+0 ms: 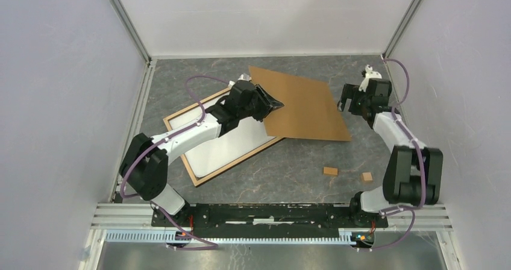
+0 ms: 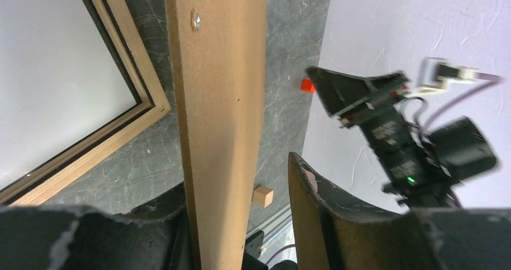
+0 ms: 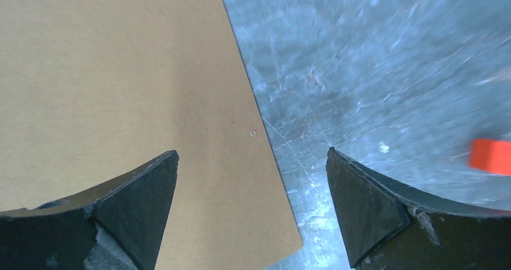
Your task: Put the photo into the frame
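Grey tabletop [image 1: 301, 161], frame [image 1: 179, 151] just beside left claw [image 1: 272, 105] loosely straddling backing board [image 1: 304, 104] edge, right claw [image 1: 345, 105] gaping

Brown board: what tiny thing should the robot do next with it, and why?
Probably close the left tool fully on the flat brown cardboard board. Its edge stands between the fingers, but one finger shows a gap beside it, so the grip looks unfinished. The right tool hangs open over the board's other edge, holding nothing.
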Controlling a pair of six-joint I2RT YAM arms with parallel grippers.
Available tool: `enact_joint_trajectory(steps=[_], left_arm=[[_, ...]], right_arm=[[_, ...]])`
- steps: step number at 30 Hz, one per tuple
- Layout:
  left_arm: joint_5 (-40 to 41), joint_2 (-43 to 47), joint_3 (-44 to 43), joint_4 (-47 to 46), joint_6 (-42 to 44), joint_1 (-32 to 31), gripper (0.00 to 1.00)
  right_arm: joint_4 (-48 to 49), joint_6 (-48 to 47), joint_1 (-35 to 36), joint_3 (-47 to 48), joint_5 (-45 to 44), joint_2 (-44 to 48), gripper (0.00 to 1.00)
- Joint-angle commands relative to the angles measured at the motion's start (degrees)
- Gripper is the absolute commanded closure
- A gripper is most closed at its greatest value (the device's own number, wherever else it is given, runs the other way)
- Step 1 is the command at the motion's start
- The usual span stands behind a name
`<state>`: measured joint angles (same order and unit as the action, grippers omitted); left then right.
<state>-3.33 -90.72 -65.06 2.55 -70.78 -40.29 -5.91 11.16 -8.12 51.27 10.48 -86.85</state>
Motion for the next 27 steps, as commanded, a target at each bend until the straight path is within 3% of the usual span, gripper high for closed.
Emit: enact_joint_trajectory(steps=[1, 7, 10, 13, 16, 19, 23, 27], left_arm=[[-0.02, 3.51, -3.06, 2.85, 3.87, 0.85, 0.66], [-1.65, 4.58, -4.31, 5.24, 4.72, 2.99, 0.65], [-2.76, 4.57, -5.07, 5.88, 5.11, 3.59, 0.64], [-3.11, 4.79, -5.08, 6.29, 5.16, 4.03, 0.64], [-3.47, 4.68, -5.15, 6.06, 4.82, 4.16, 0.64], [-4.18, 4.29, -5.65, 6.06, 4.61, 4.21, 0.64], [-4.23, 4.5, -5.86, 6.2, 4.32, 4.25, 0.64], [-4.54, 4.71, -5.96, 6.83, 4.44, 4.21, 0.64]], right_arm=[[-8.41, -7.43, 11.95, 6.36, -18.83, 10.7, 0.02], [-4.04, -22.02, 38.79, -3.67, -18.95, 26.46, 0.02], [-2.72, -31.82, 53.63, -9.48, -24.25, 32.84, 0.02], [-4.19, -38.82, 62.63, -12.52, -29.18, 34.96, 0.02], [-3.57, -44.3, 68.7, -15.3, -36.36, 34.37, 0.02], [3.06, -50.37, 74.31, -20.35, -47.22, 31.78, 0.02], [27.68, -61.09, 76.76, -27.78, -69.76, 24.41, 0.03], [36.42, -63.53, 76.26, -28.84, -70.59, 20.25, 0.07]])
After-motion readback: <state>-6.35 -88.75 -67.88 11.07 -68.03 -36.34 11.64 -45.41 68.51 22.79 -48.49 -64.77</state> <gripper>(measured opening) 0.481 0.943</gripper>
